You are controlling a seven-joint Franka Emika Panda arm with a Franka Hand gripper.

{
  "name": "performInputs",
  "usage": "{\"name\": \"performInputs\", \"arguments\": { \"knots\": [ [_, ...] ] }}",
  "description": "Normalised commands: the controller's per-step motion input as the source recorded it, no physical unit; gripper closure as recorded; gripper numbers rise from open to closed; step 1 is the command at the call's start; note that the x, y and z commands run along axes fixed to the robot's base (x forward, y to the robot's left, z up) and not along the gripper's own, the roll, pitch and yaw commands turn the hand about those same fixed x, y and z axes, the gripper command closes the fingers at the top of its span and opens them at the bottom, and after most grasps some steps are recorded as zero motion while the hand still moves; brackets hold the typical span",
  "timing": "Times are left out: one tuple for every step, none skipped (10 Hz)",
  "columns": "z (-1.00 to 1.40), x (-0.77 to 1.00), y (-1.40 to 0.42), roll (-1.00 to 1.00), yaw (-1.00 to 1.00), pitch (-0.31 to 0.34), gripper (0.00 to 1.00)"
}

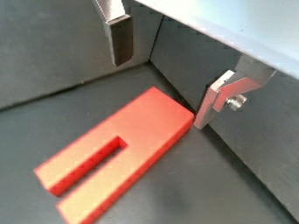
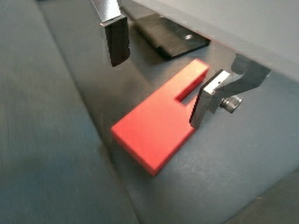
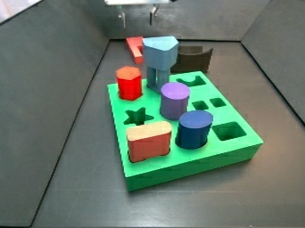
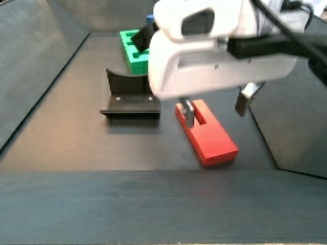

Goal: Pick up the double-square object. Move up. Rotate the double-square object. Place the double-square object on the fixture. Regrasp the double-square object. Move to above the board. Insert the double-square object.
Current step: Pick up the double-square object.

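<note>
While hovering low over the floor, gripper [image 2: 163, 77] spread wide, empty, straddling the double-square object [image 2: 160, 122] lying flat beside the fixture [image 4: 129, 96], apart from the board [image 3: 226, 151].

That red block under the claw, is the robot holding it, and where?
No. The double-square object lies flat on the floor; the gripper is open, fingers astride one end, not touching.

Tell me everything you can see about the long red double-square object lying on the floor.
The double-square object is a long, matte red prism that looks like plastic, with a stepped profile and a slot or step running part of its length in both wrist views. It lies flat on the dark grey floor, beside the fixture without touching it. The gripper hovers open above it, the fingers straddling one end without touching.
</note>
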Motion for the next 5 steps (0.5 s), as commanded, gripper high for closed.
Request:
{"name": "performInputs", "arguments": {
  "knots": [
    [-0.6,-0.05,0.1,-0.27,0.0,-0.109,0.0],
    [-0.57,-0.05,0.06,-0.28,0.0,-0.116,0.0],
    [-0.53,-0.04,0.03,-0.3,0.0,-0.124,0.0],
    [-0.52,-0.05,0.03,-0.3,0.0,-0.124,0.0],
    [-0.52,-0.05,0.05,-0.29,0.01,-0.131,0.0]
  ]
}}
